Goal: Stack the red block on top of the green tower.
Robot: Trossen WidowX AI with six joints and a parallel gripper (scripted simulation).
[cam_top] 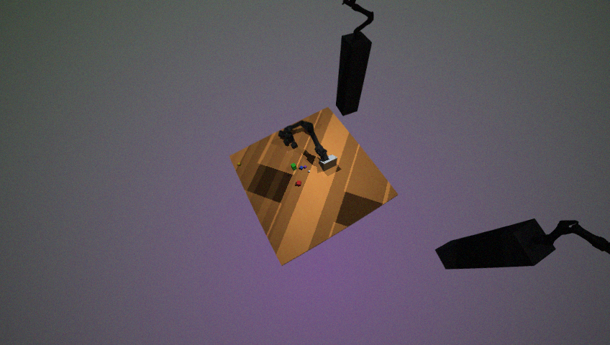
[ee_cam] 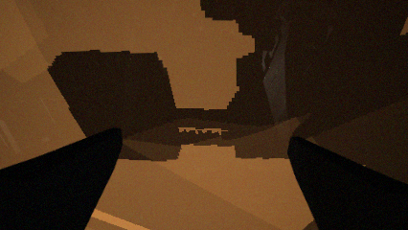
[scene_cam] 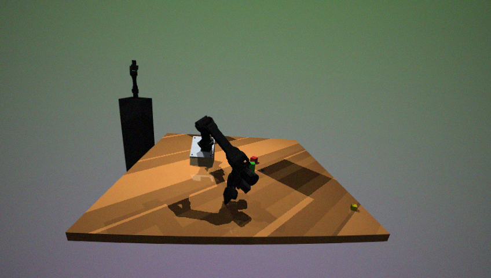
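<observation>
From where I stand, the nearest thing is the gripper (scene_cam: 230,197), hanging low over the wooden table (scene_cam: 138,220) on the near side of the arm's white base plate (scene_cam: 201,151). Its two dark fingers stand spread wide with only bare wood and shadow between them — it carries nothing.

Beyond the gripper, past the arm's forearm, stands the green tower (scene_cam: 252,166), partly hidden by the arm. It sits to the right of the base plate from this side, upright, its long axis vertical. Just behind it the red block (scene_cam: 253,158) shows. It seems to perch on the tower from here, but the overhead view puts the red block (cam_top: 298,183) on the table, well apart from the green tower (cam_top: 293,166), so the stacking is not done.

I judge the step in hand to be the reach: the arm has nothing yet. Next it needs to carry the open fingers across to the red block, clear of the tower, and come down over it squarely. The block looks like a small cube with no long axis I can make out, and its facing is too small to tell.

A few tiny blue pieces (cam_top: 302,167) lie between tower and base plate, and a yellow cube (scene_cam: 354,207) sits far off near the table's corner.
</observation>
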